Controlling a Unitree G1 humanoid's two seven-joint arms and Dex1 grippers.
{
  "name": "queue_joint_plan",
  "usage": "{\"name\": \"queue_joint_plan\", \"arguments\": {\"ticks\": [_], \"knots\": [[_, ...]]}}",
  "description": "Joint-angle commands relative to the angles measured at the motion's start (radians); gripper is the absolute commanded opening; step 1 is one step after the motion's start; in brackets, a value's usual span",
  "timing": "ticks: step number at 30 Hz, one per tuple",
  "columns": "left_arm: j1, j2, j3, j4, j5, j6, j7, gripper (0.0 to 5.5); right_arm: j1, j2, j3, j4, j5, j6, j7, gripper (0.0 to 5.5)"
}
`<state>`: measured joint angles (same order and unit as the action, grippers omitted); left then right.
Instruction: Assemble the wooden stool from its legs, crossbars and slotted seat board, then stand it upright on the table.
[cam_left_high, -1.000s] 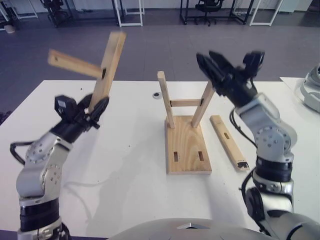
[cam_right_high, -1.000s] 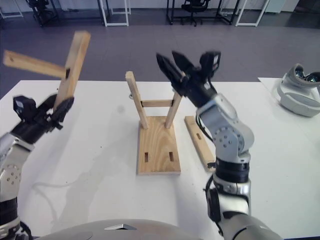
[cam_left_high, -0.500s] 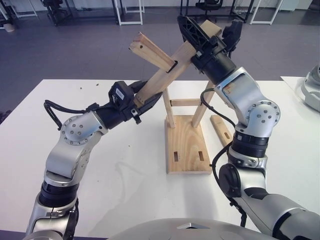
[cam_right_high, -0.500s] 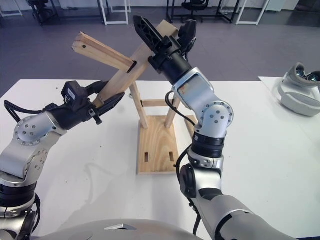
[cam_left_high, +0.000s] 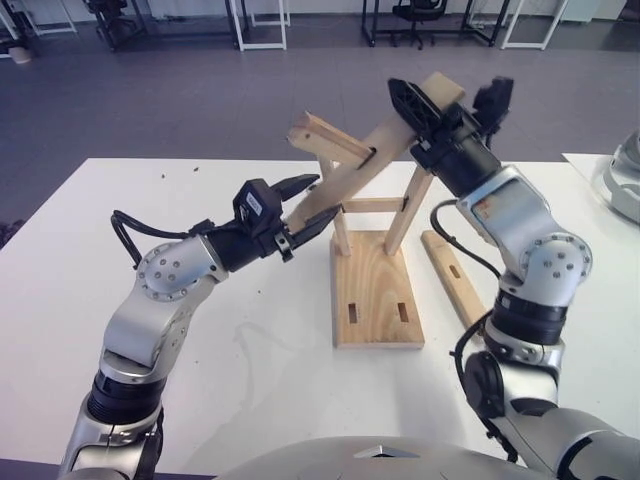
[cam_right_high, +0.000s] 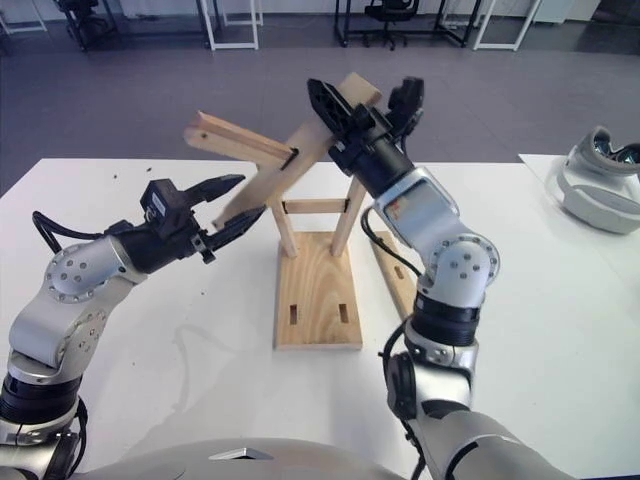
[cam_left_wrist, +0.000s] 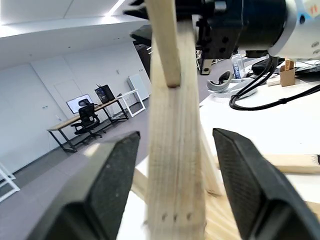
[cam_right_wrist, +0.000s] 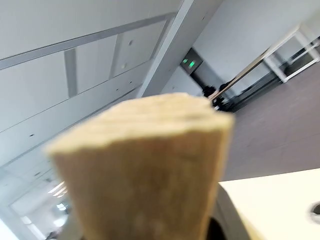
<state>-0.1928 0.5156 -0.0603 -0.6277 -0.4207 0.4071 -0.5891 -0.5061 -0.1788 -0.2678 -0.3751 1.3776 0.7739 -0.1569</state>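
1. On the white table (cam_left_high: 200, 330), the seat board (cam_left_high: 375, 300) lies unmoved, a leg frame (cam_left_high: 372, 205) upright in its far slots and a loose leg (cam_left_high: 455, 280) beside it.
2. The raised leg (cam_left_high: 360, 165) with its crossbar (cam_left_high: 325, 138) now hangs lower, tilted above the board.
3. The right gripper (cam_left_high: 428, 112) pinches its top; the left gripper (cam_left_high: 308, 202), jaws now spread, flanks its lower end.

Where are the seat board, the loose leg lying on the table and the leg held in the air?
seat board (cam_left_high: 372, 285): left eye view, bare centre of its top face.
loose leg (cam_left_high: 455, 282): left eye view, middle of its length.
held leg (cam_left_high: 347, 184): left eye view, lower half of its shaft.
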Motion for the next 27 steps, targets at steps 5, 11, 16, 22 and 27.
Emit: {"name": "queue_joint_plan", "arguments": {"ticks": [5, 11, 16, 22, 27], "knots": [[0.28, -0.017, 0.051, -0.021, 0.08, -0.042, 0.082, 3.98, 0.616, -0.106, -0.22, -0.209, 0.008, -0.045, 0.052, 1.03], [0.312, -0.066, 0.013, 0.009, 0.144, -0.063, 0.136, 4.01, 0.674, -0.136, -0.181, -0.169, -0.18, -0.106, 0.078, 1.03], [0.308, -0.07, 0.018, 0.015, 0.156, -0.064, 0.139, 4.01, 0.708, -0.166, -0.123, -0.182, -0.347, -0.171, 0.111, 1.04], [0.317, -0.084, 0.006, -0.006, 0.173, -0.056, 0.152, 4.01, 0.608, -0.272, 0.016, -0.306, -0.566, -0.141, 0.057, 1.06], [0.309, -0.078, -0.002, -0.001, 0.179, -0.054, 0.144, 4.01, 0.697, -0.315, 0.17, -0.204, -0.752, -0.144, 0.149, 1.03]]}}
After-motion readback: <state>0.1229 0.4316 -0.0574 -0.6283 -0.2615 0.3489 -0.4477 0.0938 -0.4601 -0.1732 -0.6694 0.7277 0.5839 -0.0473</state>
